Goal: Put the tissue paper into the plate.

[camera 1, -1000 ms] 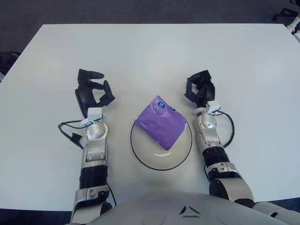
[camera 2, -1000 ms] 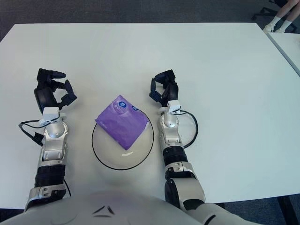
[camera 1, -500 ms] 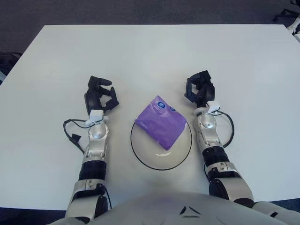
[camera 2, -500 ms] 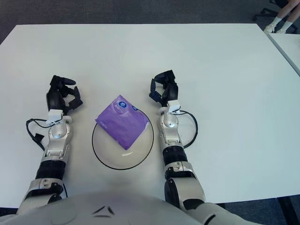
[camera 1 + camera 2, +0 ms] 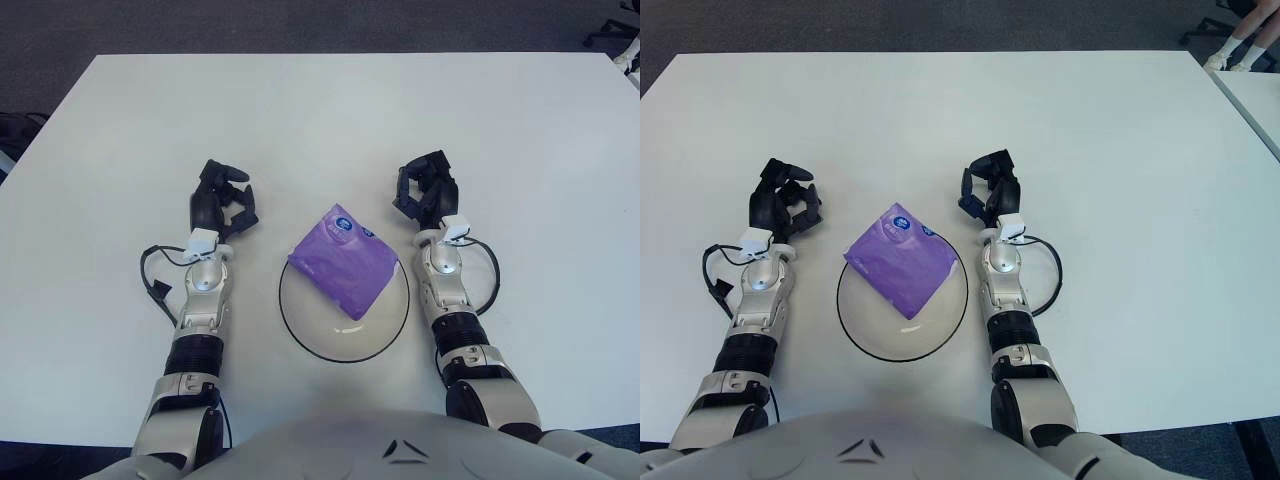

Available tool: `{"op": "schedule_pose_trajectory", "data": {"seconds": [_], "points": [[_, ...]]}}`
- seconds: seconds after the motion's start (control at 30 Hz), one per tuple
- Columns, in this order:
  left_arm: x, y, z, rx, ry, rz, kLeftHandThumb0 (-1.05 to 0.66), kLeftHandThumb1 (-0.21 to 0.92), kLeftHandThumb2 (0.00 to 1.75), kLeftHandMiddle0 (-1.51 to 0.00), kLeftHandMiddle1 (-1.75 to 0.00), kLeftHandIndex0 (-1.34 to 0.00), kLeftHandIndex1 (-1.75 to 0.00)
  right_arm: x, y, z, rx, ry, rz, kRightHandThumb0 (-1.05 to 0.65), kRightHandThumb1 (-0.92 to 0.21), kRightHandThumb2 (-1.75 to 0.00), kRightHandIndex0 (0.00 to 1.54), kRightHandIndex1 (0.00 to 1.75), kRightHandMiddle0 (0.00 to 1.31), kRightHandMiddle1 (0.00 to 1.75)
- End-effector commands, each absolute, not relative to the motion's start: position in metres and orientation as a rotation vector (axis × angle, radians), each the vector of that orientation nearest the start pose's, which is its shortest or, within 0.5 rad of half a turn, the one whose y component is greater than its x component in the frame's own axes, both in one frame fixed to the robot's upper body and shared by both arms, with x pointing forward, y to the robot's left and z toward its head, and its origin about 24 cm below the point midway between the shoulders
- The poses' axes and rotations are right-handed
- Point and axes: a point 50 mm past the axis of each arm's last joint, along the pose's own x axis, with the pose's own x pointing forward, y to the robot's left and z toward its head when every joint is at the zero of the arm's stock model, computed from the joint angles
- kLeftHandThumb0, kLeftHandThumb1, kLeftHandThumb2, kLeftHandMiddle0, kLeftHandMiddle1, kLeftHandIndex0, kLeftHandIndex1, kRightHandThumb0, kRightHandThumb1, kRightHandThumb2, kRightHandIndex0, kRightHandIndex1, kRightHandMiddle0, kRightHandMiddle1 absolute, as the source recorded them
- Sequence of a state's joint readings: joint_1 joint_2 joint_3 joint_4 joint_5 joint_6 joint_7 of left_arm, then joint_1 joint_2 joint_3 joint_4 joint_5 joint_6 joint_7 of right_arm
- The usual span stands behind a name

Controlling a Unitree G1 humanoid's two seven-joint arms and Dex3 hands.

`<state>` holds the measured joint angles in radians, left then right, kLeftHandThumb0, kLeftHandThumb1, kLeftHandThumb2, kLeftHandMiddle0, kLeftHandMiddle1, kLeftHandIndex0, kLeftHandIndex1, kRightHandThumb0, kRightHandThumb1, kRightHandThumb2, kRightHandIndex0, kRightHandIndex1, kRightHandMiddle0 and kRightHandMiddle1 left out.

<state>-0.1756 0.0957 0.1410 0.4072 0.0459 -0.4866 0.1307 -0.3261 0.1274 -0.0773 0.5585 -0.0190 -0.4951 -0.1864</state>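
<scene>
I see the purple tissue pack [image 5: 343, 261] lying on the plate [image 5: 345, 347]; left hand [image 5: 221, 200] and right hand [image 5: 426, 188] flank it, fingers curled, holding nothing.

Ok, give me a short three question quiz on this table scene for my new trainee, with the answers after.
1. True or false: the purple tissue pack lies wholly inside the plate.
2. Which hand holds the pack? A) left hand B) right hand C) neither
3. Fill in: the plate sits on the white ____, between the two hands.

Key:
1. False. The pack rests on the plate, but its far corner pokes past the rim.
2. C. Both hands show apart from the pack, one on each side, fingers curled on nothing.
3. table
</scene>
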Motion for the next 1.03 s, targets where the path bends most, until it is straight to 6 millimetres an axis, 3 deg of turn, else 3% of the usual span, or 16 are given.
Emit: {"op": "schedule_pose_trajectory", "data": {"seconds": [0.0, 1.0], "points": [[0.255, 0.198, 0.0, 0.123, -0.08, 0.185, -0.42, 0.53, 1.06, -0.7, -1.75, -0.44, -1.75, 0.269, -0.124, -0.016, 0.136, 0.025, -0.191, -0.4, -0.56, -1.01, 0.62, 1.4, 0.42, 1.75], [0.227, 0.171, -0.035, 0.044, 0.051, 0.082, -0.41, 0.56, 1.02, -0.57, -1.75, -0.42, -1.75, 0.269, -0.122, -0.016, 0.136, 0.023, -0.174, -0.39, -0.61, -0.95, 0.6, 1.34, 0.38, 1.75]]}}
